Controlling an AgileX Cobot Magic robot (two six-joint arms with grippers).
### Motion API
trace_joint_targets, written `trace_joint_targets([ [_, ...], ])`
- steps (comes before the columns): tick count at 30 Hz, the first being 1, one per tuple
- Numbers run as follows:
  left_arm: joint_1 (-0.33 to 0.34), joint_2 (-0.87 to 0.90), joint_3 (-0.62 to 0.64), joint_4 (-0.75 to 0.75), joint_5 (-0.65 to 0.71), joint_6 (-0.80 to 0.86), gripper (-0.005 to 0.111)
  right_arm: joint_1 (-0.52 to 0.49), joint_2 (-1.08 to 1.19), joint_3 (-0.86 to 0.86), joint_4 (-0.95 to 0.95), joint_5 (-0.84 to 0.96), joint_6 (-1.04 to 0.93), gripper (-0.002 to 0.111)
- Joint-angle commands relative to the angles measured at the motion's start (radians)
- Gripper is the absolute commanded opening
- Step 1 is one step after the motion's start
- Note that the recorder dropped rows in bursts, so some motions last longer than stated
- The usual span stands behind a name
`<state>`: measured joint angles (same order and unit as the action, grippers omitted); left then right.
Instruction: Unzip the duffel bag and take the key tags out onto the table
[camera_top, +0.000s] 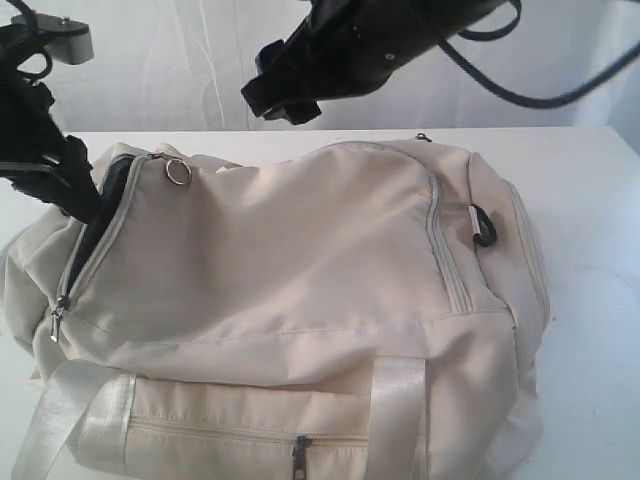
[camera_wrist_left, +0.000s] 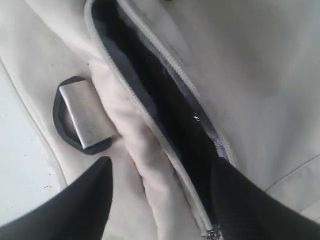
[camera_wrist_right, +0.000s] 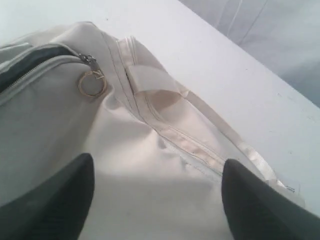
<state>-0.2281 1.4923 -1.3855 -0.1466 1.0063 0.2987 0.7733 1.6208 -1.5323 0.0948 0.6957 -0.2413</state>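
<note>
Straps (camera_top: 398, 400) cross the duffel bag (camera_top: 300, 250); left end effector (camera_wrist_left: 160, 212) and right end effector (camera_wrist_right: 157, 200) gape (both empty).

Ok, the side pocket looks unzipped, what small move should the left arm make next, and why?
Probably lower the left gripper a little into the open pocket of the duffel bag. Its jaws stand apart right at the gap, the zip is parted on a dark inside, and no key tags show yet.

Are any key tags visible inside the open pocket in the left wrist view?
No: the open pocket of the duffel bag shows only dark lining, no coloured tags.
</note>
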Motion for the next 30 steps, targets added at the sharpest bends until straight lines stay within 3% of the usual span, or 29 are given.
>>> trace_joint_targets([
  [1, 0.036, -0.033, 0.085, -0.115, -0.077, 0.033, 0.07, -0.017, 0.153, -0.216, 0.066, 0.229, -0.154, 0.066],
  [5, 0.036, -0.035, 0.116, -0.201, -0.118, 0.113, 0.07, -0.017, 0.291, -0.392, 0.147, 0.388, -0.267, 0.066],
  [8, 0.036, -0.044, 0.116, -0.201, -0.145, 0.118, 0.07, -0.017, 0.355, -0.461, 0.159, 0.375, -0.283, 0.066],
  [14, 0.036, -0.031, 0.116, -0.207, -0.202, 0.099, 0.07, -0.016, 0.383, -0.47, 0.17, 0.21, -0.362, 0.066],
  [24, 0.036, 0.083, 0.116, -0.212, -0.233, 0.086, 0.07, -0.014, 0.406, -0.47, 0.279, 0.195, -0.526, 0.066],
  [27, 0.036, 0.089, 0.116, -0.212, -0.235, 0.083, 0.061, -0.014, 0.423, -0.47, 0.294, 0.195, -0.554, 0.066],
  [30, 0.036, 0.089, 0.116, -0.204, -0.235, 0.083, 0.042, -0.012, 0.446, -0.47, 0.313, 0.19, -0.57, 0.066],
])
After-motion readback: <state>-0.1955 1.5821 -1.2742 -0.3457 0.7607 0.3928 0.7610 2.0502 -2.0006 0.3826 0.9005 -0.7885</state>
